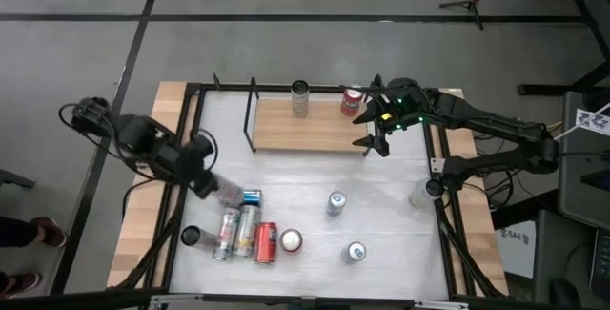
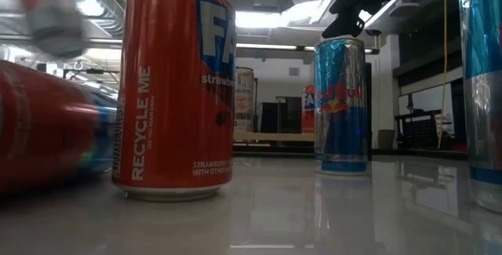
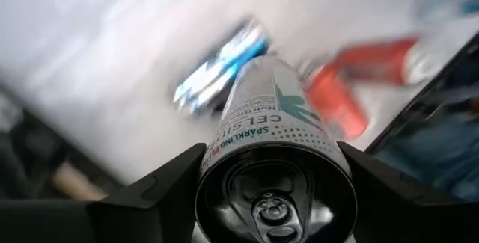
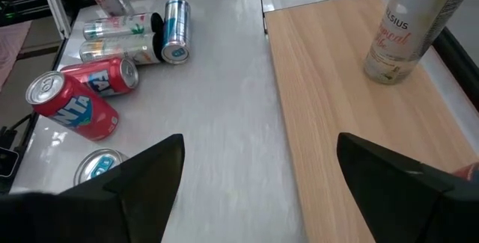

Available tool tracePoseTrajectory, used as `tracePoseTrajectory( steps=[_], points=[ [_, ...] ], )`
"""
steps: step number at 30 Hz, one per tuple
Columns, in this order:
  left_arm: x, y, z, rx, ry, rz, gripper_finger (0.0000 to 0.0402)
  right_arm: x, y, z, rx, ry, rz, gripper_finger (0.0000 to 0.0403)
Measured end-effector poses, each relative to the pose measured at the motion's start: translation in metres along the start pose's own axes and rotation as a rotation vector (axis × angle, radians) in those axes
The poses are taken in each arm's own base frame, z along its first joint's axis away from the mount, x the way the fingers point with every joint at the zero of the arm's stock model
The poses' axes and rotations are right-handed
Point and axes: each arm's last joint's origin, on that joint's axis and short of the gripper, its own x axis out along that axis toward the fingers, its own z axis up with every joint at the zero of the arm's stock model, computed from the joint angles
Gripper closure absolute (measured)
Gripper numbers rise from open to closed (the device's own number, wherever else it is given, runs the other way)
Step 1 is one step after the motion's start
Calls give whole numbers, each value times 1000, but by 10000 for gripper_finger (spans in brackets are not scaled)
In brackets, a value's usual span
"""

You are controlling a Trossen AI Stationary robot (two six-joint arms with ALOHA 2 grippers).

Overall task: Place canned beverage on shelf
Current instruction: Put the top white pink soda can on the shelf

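While pinched between the two fingers [image 3: 168,179] of the left gripper [image 1: 212,187], hung well short of its goal: white Celsius can [image 3: 273,120], top end toward the wrist camera, held clear of the table [image 1: 400,243] over the front-left corner. Gripped it at the sides, jaws spread just as wide as the can. Hovered right above a jumble below: a small blue can [image 1: 251,196] on its side, two silver cans [image 1: 236,232] lying side by side, a red can [image 1: 266,242] lying against them, an upright red can [image 1: 291,241] just beside that. Stood farther right, well apart, two upright blue cans [image 1: 335,202]. Lay at the back of the table, the shelf [image 1: 305,131], already carrying a pale can [image 1: 300,98] and a red one [image 1: 352,100], both upright along its far edge. Waited over the shelf's right end, the right gripper [image 1: 374,127], jaws wide apart and holding nothing.
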Motion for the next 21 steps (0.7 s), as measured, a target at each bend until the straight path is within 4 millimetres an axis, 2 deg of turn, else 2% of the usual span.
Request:
tracePoseTrajectory(
  steps=[8, 15, 21],
  points=[
    [-30, -21, 40, 157, -199, -18, 150, 0, 0, 0, 0, 0, 0, 56],
    [-34, -39, 87, 344, -223, 25, 150, 0, 0, 0, 0, 0, 0, 56],
    [-28, -43, 128, 494, -196, 67, 150, 0, 0, 0, 0, 0, 1, 56]
  ],
)
